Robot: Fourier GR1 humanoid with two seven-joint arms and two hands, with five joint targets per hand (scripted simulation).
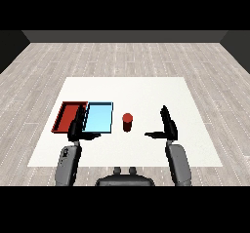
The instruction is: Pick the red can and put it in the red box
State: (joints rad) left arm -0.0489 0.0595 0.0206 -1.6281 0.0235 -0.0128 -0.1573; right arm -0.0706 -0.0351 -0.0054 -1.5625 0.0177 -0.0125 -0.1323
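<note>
A small red can (128,122) stands upright on the white table (141,93), just right of the light blue tray (99,118). The red tray (67,116) lies at the far left, beside the blue one. My right hand (167,124) is open to the right of the can, fingers straight up and thumb pointing left toward it, with a clear gap between them. In front of the two trays my left hand (76,126) is open too, partly covering the red tray's right edge, holding nothing.
Both grey forearms come in from the lower corners. Grey wood floor surrounds the table on all sides.
</note>
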